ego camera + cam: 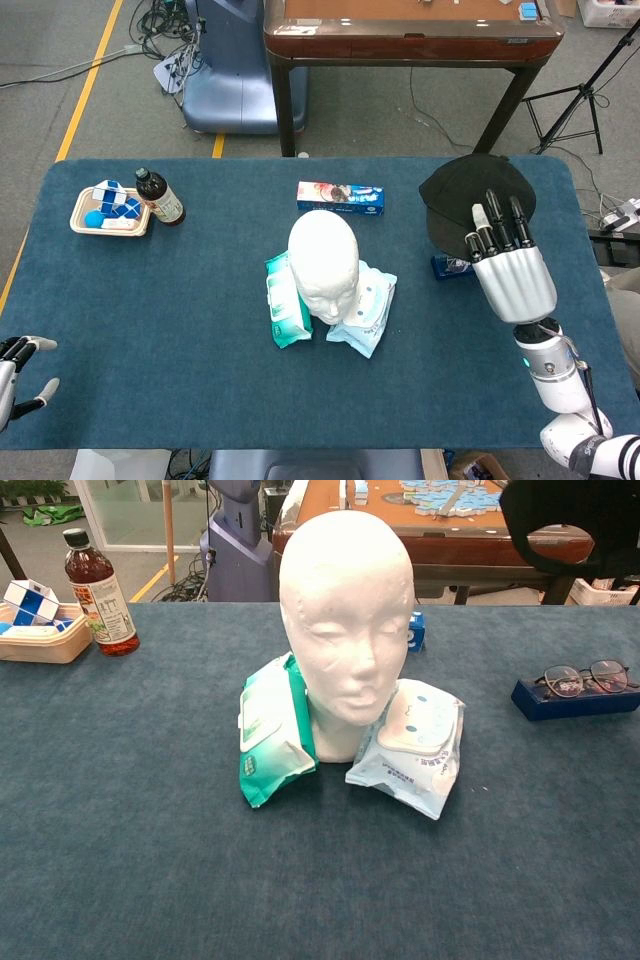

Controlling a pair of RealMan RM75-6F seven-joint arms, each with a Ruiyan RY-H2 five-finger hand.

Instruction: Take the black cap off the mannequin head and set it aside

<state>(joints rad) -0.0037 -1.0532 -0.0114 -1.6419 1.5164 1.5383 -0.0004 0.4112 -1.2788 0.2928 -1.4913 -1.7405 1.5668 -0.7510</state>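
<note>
The white mannequin head (323,262) stands bare at the table's middle, also seen in the chest view (345,630). The black cap (470,198) hangs in the air to its right, above the table's far right part, held by my right hand (512,270) with its fingers over the brim. In the chest view the cap (575,525) shows at the top right, well above the table; the hand itself is out of that frame. My left hand (18,368) lies at the near left edge, fingers apart, holding nothing.
A green wipes pack (284,310) and a blue-white pack (362,316) lean on the mannequin's base. Glasses on a blue case (575,685) sit under the cap's side. A boxed item (340,196) lies behind the head. A bottle (158,196) and tray (108,212) stand far left.
</note>
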